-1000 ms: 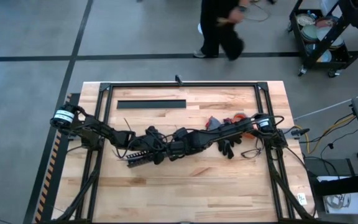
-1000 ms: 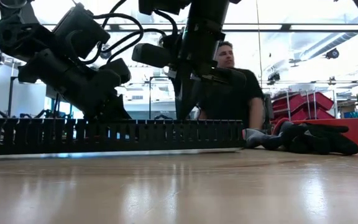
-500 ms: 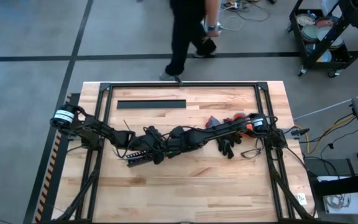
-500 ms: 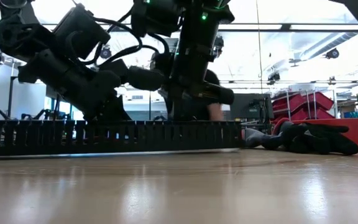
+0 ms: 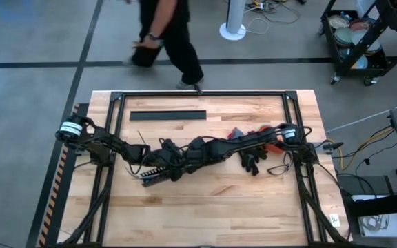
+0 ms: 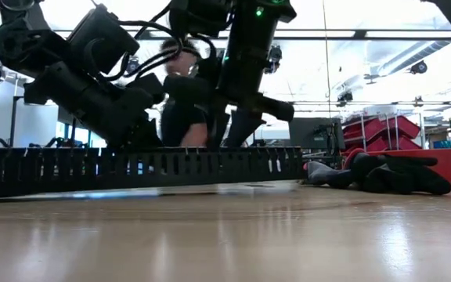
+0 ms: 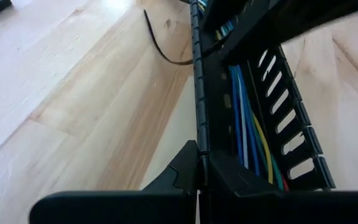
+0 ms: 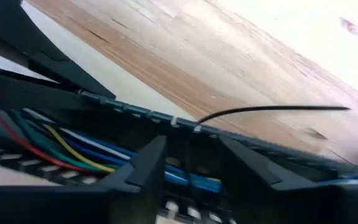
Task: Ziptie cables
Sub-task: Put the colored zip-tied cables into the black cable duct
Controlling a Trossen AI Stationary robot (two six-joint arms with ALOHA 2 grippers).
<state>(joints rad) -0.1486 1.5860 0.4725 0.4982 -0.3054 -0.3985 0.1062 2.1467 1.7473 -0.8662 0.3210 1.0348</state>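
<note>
A long black comb-toothed duct (image 5: 156,175) lies slanted at the table's middle left. The cables (image 7: 246,124), blue, yellow, green and red wires, run lengthwise inside it. A thin dark ziptie (image 8: 272,109) reaches from the duct's wall out over the wood, also seen in the left wrist view (image 7: 160,46). My left gripper (image 5: 150,165) is shut on the duct. My right gripper (image 5: 179,164) stands open over the duct beside it, one finger (image 8: 145,165) on each side of the ziptie by the wall's rim. My left gripper pinches one side wall of the duct (image 7: 199,149) between its two fingers, which lie across the wall's top edge. It comes slanting down from the table's left. The duct stays low at the table (image 6: 139,168). My right gripper: I cannot tell whether its fingers touch the duct or the ziptie.
A second long black strip (image 5: 167,115) lies near the far edge. Dark gloves (image 5: 253,162) and red items (image 5: 264,131) lie under the right arm. A person walks on the floor beyond the far edge (image 5: 164,34). Bare wood spans the near half.
My right gripper has gone a little toward the table's left, closer to my left gripper, staying over the duct. In the low view the duct's right-hand end has risen slightly. The person behind the table has walked toward the left.
</note>
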